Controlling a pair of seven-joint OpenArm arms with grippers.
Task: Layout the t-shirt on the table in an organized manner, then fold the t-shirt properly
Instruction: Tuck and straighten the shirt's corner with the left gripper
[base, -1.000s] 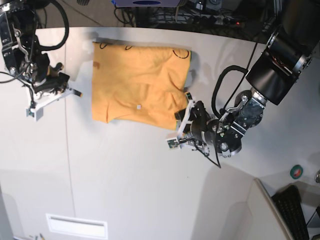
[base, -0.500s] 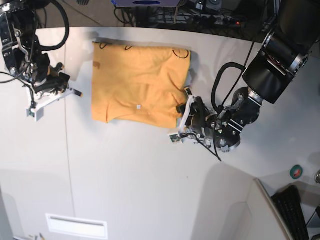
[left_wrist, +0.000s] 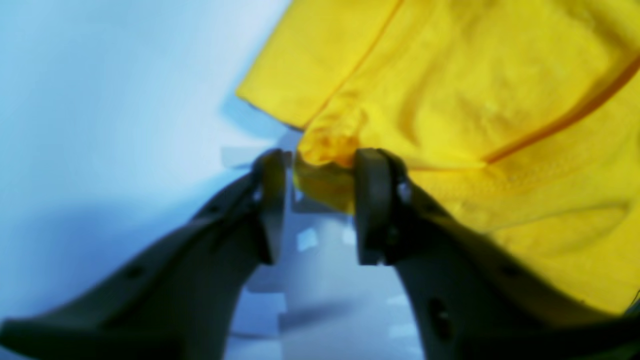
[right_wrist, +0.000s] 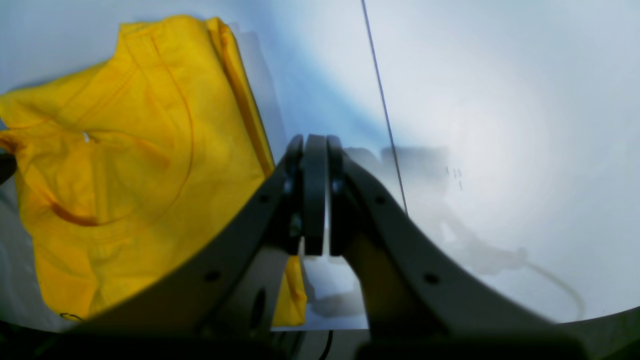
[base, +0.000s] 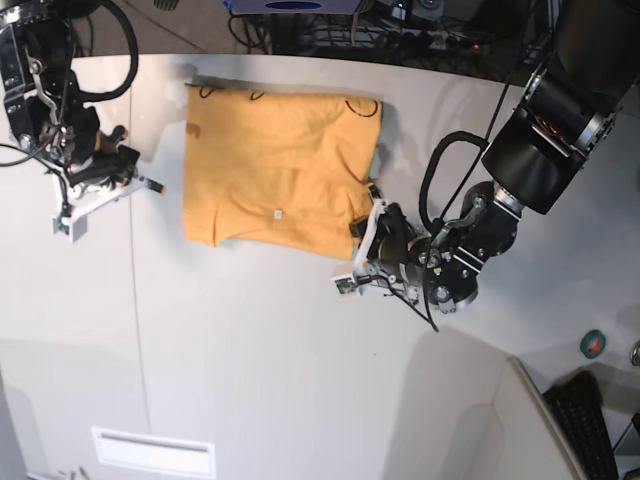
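Now the left claw (left_wrist: 320, 200) pinches the t-shirt (left_wrist: 450, 100) corner.

The shirt (base: 280, 175) is the landmark, lying flat toward the far edge of the table (base: 260, 350). In the base view, the wide stretch of tabletop on the near side of the shirt is bare. At the shirt's near right corner the left gripper (base: 362, 245) and its arm fill the space, a fold of cloth between the jaws. Left of the shirt a strip of bare table lies before the right gripper (base: 105, 195). Just beyond the shirt's far edge, cables (base: 330, 35) crowd the table's rim.
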